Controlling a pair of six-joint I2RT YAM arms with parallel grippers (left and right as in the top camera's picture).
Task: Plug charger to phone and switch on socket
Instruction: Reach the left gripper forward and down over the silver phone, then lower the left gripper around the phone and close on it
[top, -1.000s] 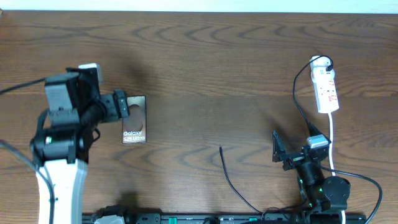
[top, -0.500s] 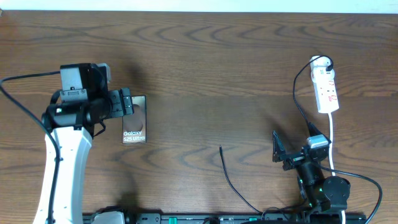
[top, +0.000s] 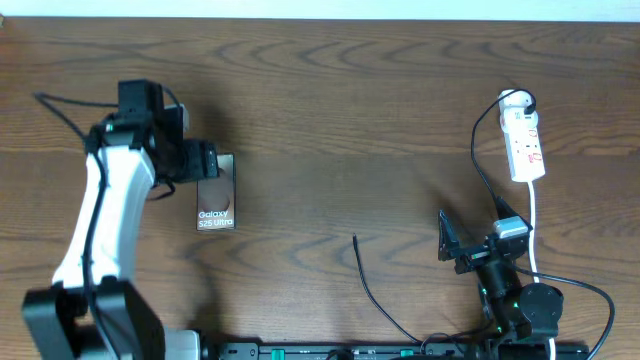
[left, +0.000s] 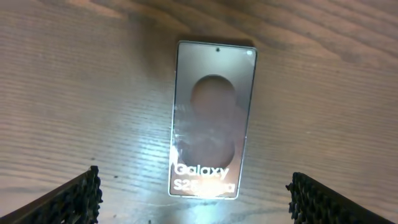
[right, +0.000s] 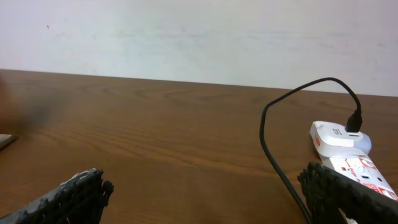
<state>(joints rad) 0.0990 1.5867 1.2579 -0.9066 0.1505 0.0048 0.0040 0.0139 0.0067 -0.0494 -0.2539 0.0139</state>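
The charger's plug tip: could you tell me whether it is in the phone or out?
Out: the charger tip lies on the table, apart from the phone.

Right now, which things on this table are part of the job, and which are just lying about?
Part of the job: phone, charger cable, white socket strip.
Just there: black rail along the near edge of the wooden table.
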